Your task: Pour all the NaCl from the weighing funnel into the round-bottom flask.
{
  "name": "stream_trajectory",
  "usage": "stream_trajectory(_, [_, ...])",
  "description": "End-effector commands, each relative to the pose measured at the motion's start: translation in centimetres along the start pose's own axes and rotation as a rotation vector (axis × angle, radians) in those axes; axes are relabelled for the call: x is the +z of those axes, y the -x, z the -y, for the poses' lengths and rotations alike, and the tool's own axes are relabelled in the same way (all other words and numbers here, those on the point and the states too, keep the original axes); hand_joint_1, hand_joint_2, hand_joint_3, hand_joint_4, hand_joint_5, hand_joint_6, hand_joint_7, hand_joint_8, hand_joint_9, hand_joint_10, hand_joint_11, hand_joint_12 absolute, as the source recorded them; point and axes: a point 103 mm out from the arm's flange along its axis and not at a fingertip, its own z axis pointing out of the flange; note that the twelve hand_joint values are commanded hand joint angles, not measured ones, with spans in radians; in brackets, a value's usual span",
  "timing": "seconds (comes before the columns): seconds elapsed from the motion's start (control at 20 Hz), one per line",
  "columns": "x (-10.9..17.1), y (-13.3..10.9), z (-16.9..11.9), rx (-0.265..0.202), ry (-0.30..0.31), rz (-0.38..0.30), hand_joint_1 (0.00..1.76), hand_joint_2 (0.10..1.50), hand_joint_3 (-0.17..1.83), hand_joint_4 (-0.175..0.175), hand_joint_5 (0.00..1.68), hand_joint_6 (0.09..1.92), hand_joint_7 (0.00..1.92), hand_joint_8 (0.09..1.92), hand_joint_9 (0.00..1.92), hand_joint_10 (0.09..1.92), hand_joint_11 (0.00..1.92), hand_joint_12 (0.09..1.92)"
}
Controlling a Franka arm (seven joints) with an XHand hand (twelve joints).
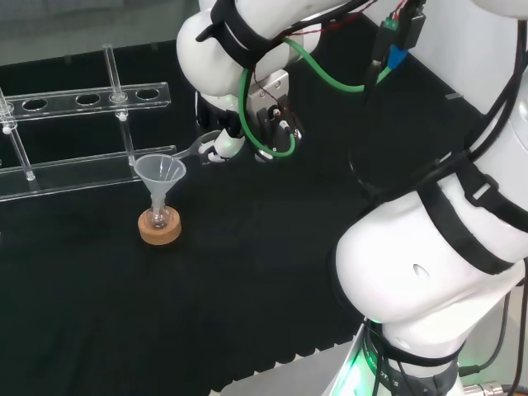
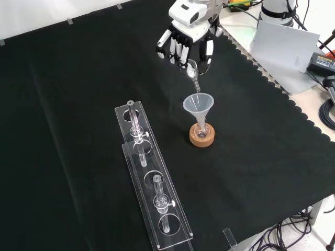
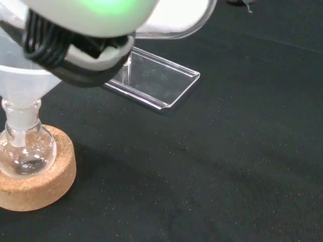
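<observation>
**One hand tips a weighing funnel over the flask's filling funnel**

One white arm reaches over the black cloth [image 2: 78,78], and its black and white hand [image 2: 186,44] hangs above the glassware with the fingers pointing downward in the front view. The fingers [image 2: 178,51] and thumb are curled in and pinch the clear weighing funnel [image 2: 193,73], which slopes down out of the hand so that its narrow tip sits just over the rim of a clear conical funnel [image 2: 198,104]. In the head view the same weighing funnel [image 1: 194,148] shows as a small clear spout jutting left from the hand [image 1: 224,144] toward the wide mouth of the conical funnel [image 1: 160,172]; whether tip and rim touch cannot be told.

The conical funnel stands upright with its stem in the neck of the round-bottom flask [image 2: 202,130], and the flask rests in a cork ring [image 2: 202,138] near the middle of the cloth. From the wrist camera the flask [image 3: 25,151] is close and clear on its cork ring [image 3: 38,186], with the frosted funnel cone [image 3: 20,85] above its neck and a little dark grey matter at the bottom of the bulb. How much powder the weighing funnel holds cannot be made out.

Beside the flask, to its left in the front view, lies a long clear rack [image 2: 152,183] with round holes and upright pegs; in the head view the rack [image 1: 82,99] stands behind the flask, apart from it.
</observation>
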Motion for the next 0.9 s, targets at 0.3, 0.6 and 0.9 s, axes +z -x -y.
stream_trajectory(0.3, [-0.2, 0.2, -1.1, -0.02, 0.004, 0.025, 1.15, 0.65, 0.54, 0.175, 1.52, 0.13, 1.71, 0.09, 1.4, 0.11, 0.36, 1.42])
stream_trajectory(0.6, [-0.4, 0.3, -1.9, -0.062, -0.008, 0.062, 1.15, 0.65, 0.55, 0.175, 1.52, 0.13, 1.72, 0.09, 1.4, 0.11, 0.36, 1.42])
stream_trajectory(0.9, [-0.9, 0.6, -3.0, -0.088, -0.005, 0.089, 1.15, 0.64, 0.56, 0.175, 1.53, 0.12, 1.72, 0.09, 1.4, 0.11, 0.36, 1.42])
